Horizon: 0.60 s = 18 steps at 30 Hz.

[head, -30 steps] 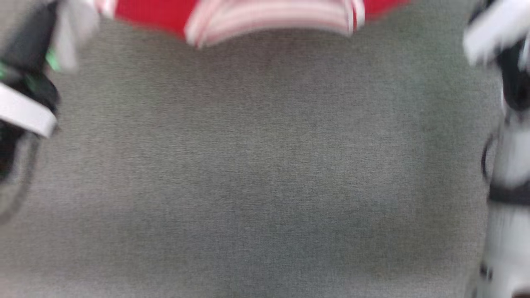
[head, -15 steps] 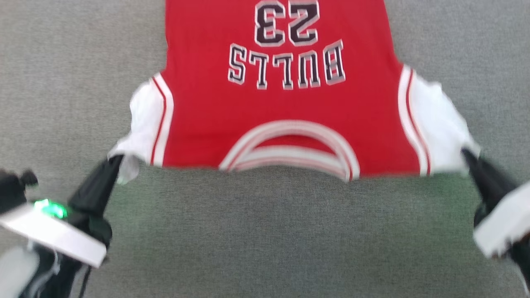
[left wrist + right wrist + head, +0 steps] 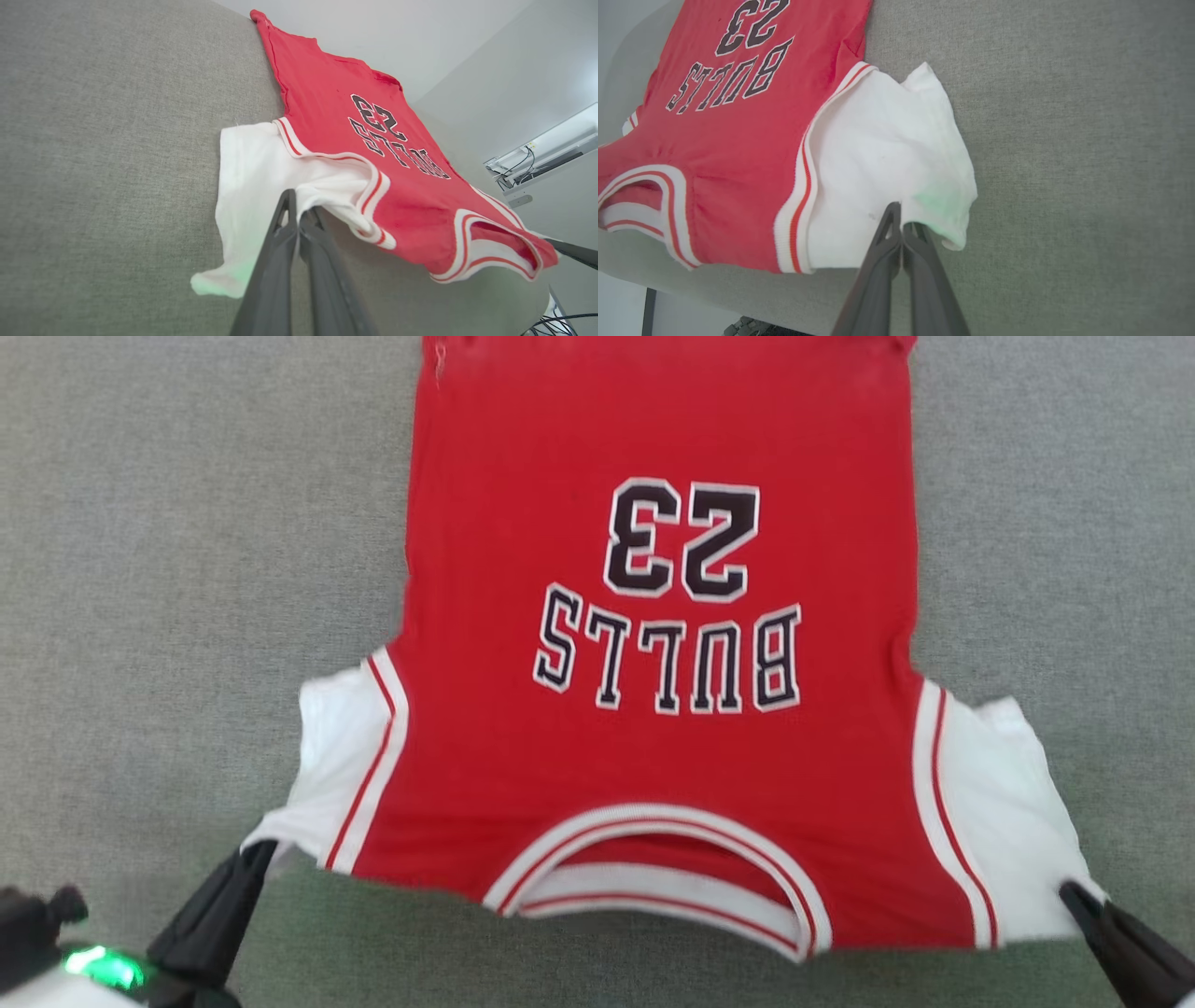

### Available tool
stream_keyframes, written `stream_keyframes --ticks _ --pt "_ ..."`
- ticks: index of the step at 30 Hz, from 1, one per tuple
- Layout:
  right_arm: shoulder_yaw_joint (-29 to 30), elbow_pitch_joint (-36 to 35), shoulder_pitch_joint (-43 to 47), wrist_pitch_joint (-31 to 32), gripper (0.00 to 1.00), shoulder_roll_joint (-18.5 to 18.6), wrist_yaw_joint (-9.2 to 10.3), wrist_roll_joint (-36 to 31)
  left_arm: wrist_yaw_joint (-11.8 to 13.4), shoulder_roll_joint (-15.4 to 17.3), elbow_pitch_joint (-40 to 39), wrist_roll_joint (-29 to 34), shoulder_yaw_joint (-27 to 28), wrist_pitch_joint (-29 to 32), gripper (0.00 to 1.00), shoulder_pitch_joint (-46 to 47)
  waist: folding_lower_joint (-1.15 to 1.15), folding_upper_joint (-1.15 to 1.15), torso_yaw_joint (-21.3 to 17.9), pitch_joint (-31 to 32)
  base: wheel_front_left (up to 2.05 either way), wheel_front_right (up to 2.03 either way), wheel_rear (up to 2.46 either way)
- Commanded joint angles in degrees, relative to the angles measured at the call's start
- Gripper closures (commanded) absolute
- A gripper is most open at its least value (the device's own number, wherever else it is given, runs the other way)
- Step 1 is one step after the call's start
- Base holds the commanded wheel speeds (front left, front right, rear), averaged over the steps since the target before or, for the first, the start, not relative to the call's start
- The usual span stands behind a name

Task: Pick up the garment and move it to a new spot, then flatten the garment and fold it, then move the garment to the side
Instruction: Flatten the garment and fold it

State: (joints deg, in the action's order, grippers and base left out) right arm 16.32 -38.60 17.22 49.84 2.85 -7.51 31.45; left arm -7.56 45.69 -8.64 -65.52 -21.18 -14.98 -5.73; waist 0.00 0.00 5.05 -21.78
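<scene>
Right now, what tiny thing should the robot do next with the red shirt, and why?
Probably lower both pairs of jaws a little, so the near edge of the jersey settles on the grey surface. They are shut on the left sleeve and right sleeve, and the jersey lies spread out, but its collar edge looks slightly raised.

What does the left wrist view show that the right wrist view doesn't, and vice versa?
Left wrist view: the left gripper shut on one white sleeve, plus a wall and a cabled white unit. Right wrist view: the right gripper shut on the other white sleeve, plus the grey surface ending at its edge. Shared: the red garment on that surface.
</scene>
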Motion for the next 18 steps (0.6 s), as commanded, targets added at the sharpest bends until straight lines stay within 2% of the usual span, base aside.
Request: stream_keyframes --ticks 1,5,8,13,18 --pt "0.69 -1.15 1.97 -0.13 1.0 0.1 0.02 0.41 0.15 -0.08 -0.91 0.43 1.26 -0.29 1.0 -2.03 0.0 0.0 0.11 0.27 0.0 0.0 0.0" --pt "1.81 -3.09 4.72 -0.5 1.0 0.11 0.02 1.54 0.15 -0.27 -2.74 0.76 2.75 -0.29 1.0 -5.68 0.0 0.0 0.21 0.56 0.0 0.0 0.0" --pt "0.77 -2.27 3.23 -0.2 1.0 0.1 0.02 1.91 0.15 -1.14 -3.28 -0.03 2.34 -0.29 1.0 -5.29 0.0 0.0 0.19 0.64 0.0 0.0 0.0" --pt "-2.31 4.16 -1.85 2.06 1.0 0.09 0.02 1.1 0.15 -1.18 -1.59 -0.14 -1.56 -0.29 1.0 -2.16 0.0 0.0 0.09 0.67 0.0 0.0 0.0" --pt "-3.05 10.74 -5.33 4.02 1.0 0.1 0.02 -2.55 0.15 -1.44 0.7 -0.93 -4.62 -0.28 1.0 0.22 0.0 0.0 0.45 0.24 0.0 0.0 0.0"
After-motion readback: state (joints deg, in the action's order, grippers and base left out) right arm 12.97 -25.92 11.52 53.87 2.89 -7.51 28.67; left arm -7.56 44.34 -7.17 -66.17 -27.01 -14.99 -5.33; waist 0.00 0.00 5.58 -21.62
